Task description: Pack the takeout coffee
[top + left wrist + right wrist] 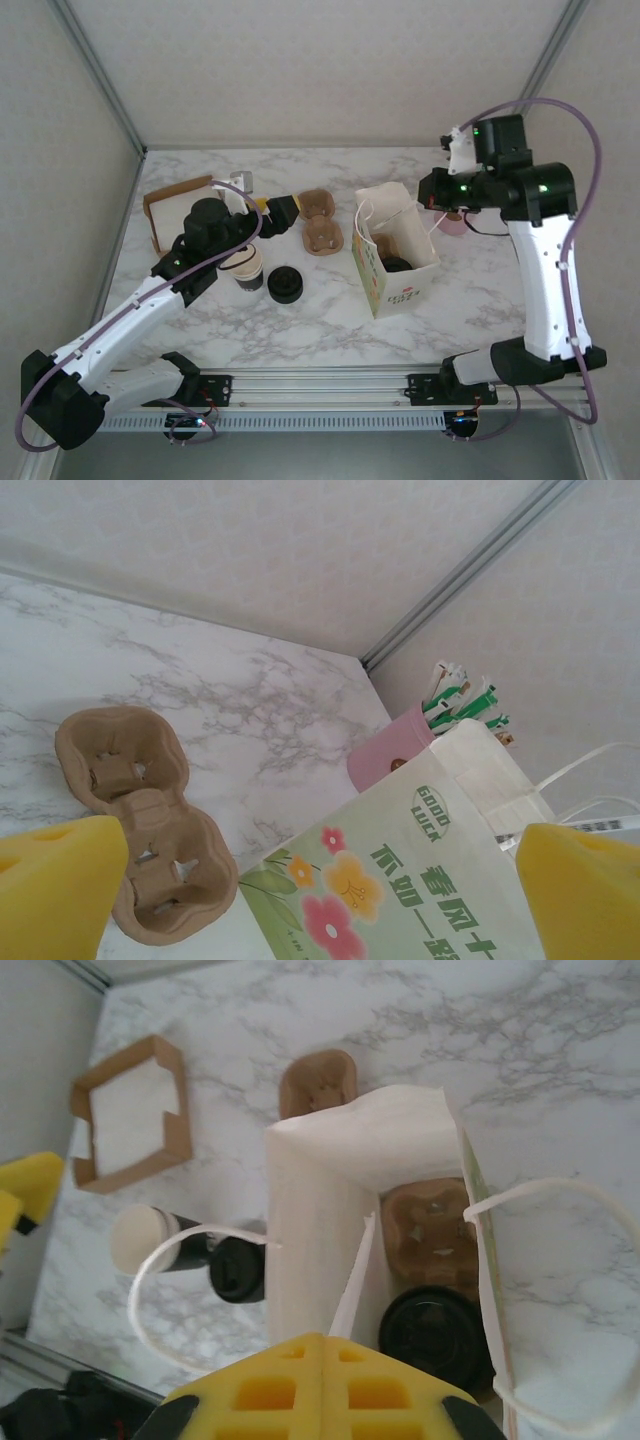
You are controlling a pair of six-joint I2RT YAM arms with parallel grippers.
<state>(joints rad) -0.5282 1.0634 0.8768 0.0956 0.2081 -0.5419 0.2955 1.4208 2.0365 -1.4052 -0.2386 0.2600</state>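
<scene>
**Coffee cup down in the bag**

Down inside the open paper bag (310, 1220): the takeout coffee (435, 1325), black lid on top. Just beside it, also in the bag: a brown cup carrier (430, 1225). Bag standing upright on the bench (300, 330), with flowers printed on one side.

Right pincer (325, 1360): yellow pads pressed tight together, pinched on a thin white-wrapped straw above the paper bag.

Left pincer (283, 212): spread as wide as can be, with nothing between its yellow pads (55, 880). Hanging over the bench, well to the left of the bag.

Out on the bench, between the left pincer and the bag: a second cup carrier (321, 228), lying flat. Nearer the arms: a black cup with no lid (247, 265), cream-white inside. Just beside that cup: a round black lid (285, 285). Far to the left: a brown box (178, 188) with white napkins in it. Behind the bag, on the right: a pink holder (453, 222) with green and white packets poking up.
</scene>
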